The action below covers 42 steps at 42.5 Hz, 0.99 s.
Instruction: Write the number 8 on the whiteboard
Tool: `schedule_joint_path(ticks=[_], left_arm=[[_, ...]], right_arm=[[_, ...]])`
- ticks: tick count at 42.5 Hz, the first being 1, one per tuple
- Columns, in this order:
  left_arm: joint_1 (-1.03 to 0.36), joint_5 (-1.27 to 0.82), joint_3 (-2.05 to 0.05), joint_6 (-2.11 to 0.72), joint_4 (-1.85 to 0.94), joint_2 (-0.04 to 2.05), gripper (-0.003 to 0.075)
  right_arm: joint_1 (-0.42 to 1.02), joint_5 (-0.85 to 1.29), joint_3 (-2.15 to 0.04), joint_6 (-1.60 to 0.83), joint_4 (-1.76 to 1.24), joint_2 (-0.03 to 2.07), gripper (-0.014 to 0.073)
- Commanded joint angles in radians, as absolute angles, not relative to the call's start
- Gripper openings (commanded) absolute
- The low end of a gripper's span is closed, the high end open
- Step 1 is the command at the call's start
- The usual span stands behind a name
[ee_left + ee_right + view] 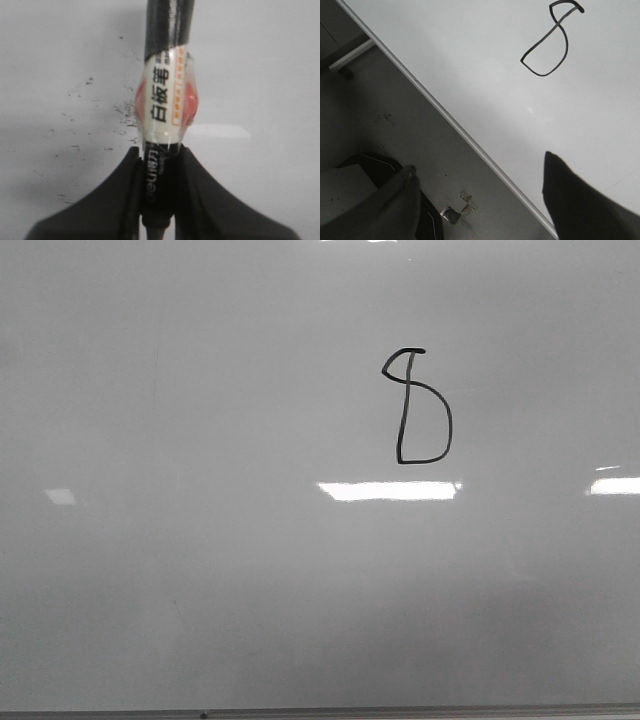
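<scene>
The number 8 (pixel 420 408) is drawn in thin black marker right of centre on the whiteboard (pixel 200 570); its small upper loop sits over a larger D-shaped lower loop. No arm shows in the front view. My left gripper (pixel 160 165) is shut on a black whiteboard marker (pixel 165 100) with a white and orange label, above a pale speckled surface. In the right wrist view the number 8 (pixel 550 45) lies on the whiteboard (pixel 485 65), far from my right gripper (pixel 477 175), which is open and empty over the board's edge.
The board's thin grey frame edge (pixel 400 710) runs along the bottom of the front view. Bright rectangular light reflections (pixel 388 490) lie below the figure. Beyond the frame edge (pixel 450 120) is grey floor with a scrap of tape (pixel 457 210) and a dark base (pixel 375 165).
</scene>
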<state>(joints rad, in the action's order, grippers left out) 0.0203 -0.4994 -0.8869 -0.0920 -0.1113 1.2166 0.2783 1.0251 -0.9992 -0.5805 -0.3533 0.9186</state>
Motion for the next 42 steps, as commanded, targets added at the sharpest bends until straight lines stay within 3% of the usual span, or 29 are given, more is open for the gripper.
schedule_joint_path(ticks=[1, 13, 29, 42], left_arm=[[0.021, -0.414, -0.913, -0.091, -0.13, 1.243, 0.0029], [0.021, -0.379, -0.931, -0.091, -0.13, 1.396, 0.0044], [0.021, -0.375, -0.963, -0.091, -0.114, 1.454, 0.0331], [0.021, -0.549, -1.037, -0.091, -0.06, 1.397, 0.0347]], right_arm=[[0.273, 0.978, -1.027, -0.579, -0.368, 0.91, 0.0538], [0.273, 0.981, -1.027, -0.579, -0.368, 0.91, 0.0538], [0.273, 0.984, -1.027, -0.579, -0.369, 0.91, 0.0538], [0.273, 0.97, -1.027, -0.415, -0.317, 0.864, 0.0538]])
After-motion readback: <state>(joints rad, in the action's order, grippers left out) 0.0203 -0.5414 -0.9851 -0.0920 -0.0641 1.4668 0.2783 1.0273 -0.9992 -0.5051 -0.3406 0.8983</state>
